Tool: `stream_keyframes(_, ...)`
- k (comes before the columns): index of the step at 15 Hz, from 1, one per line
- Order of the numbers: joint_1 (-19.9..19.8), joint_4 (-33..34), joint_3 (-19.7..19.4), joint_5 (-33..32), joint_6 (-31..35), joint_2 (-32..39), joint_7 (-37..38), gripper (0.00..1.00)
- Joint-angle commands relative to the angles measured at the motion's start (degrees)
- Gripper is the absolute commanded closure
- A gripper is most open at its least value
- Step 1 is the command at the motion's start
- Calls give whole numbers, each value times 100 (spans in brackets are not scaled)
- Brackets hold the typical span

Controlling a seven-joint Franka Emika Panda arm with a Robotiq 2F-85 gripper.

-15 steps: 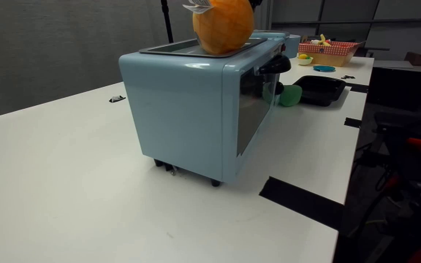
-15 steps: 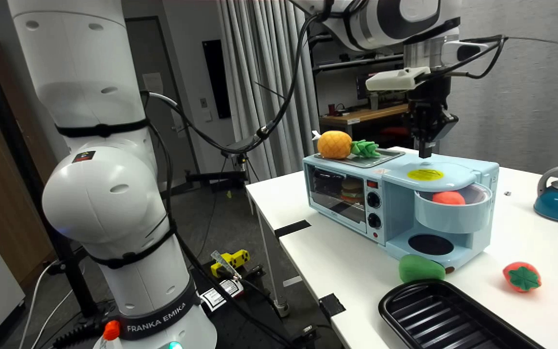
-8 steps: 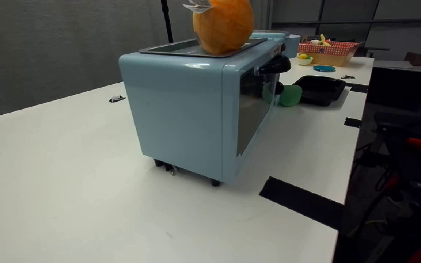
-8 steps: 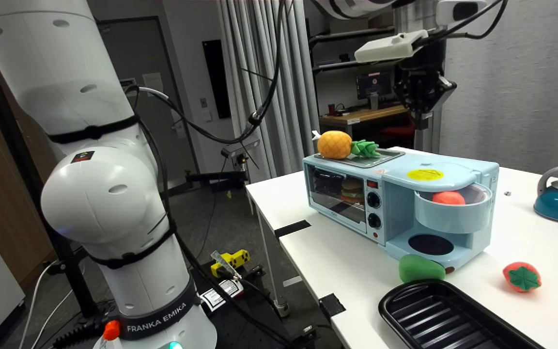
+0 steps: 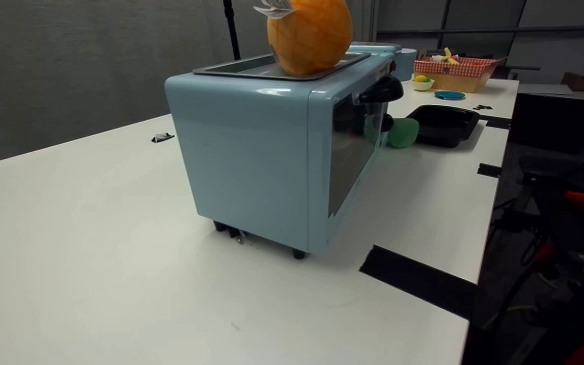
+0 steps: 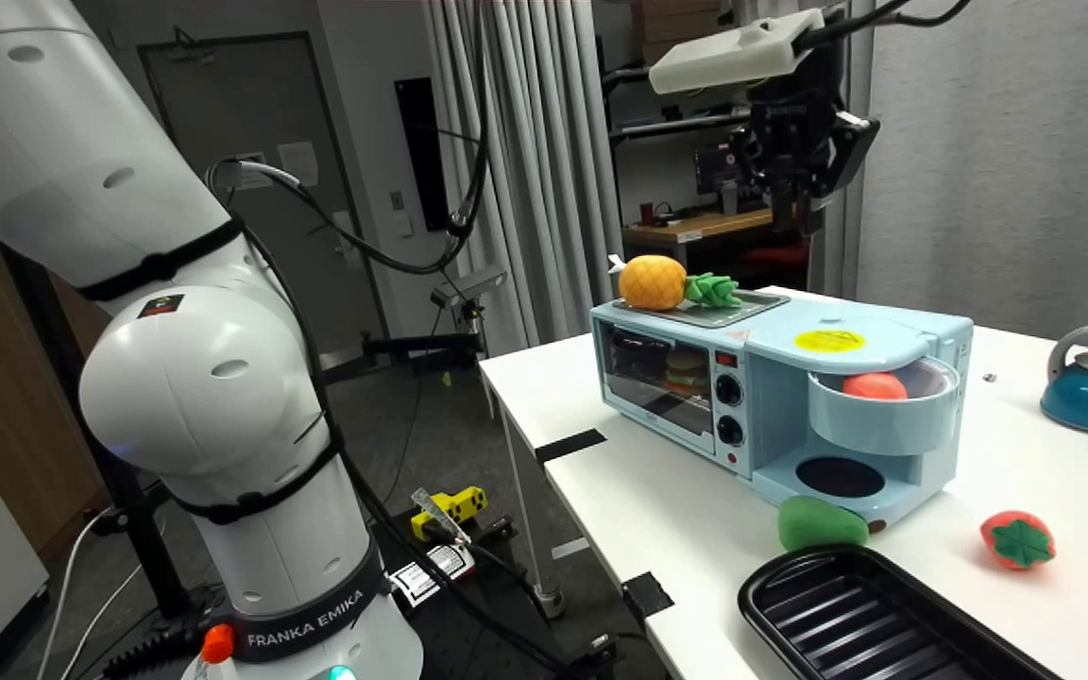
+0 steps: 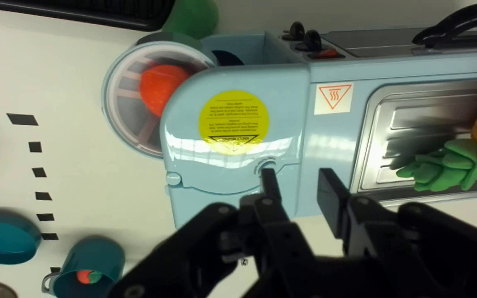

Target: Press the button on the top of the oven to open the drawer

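The gripper [image 6: 797,222] has risen and moved to the left in an exterior view since a moment ago, and hangs well above the oven [image 6: 771,401]. In the wrist view its jaws stand part-way apart with nothing between them. The oven rests on the white table [image 6: 638,501], its round drawer [image 6: 884,427] standing out at the right end with a red-orange toy [image 6: 875,385] inside. The button [image 7: 268,165] on the oven's top is partly hidden by the gripper. A toy pineapple [image 6: 652,282] lies at the top's left; the black pan [image 6: 884,614] lies near.
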Motion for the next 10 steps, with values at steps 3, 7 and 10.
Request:
stream_keyframes(3, 54, -558, -286, 171, 37, -744, -691, 22)
stream_keyframes(7, 67, -681, -390, 132, 32, -949, -845, 0)
stream_keyframes(10, 77, -782, -434, 110, 36, -1054, -928, 0)
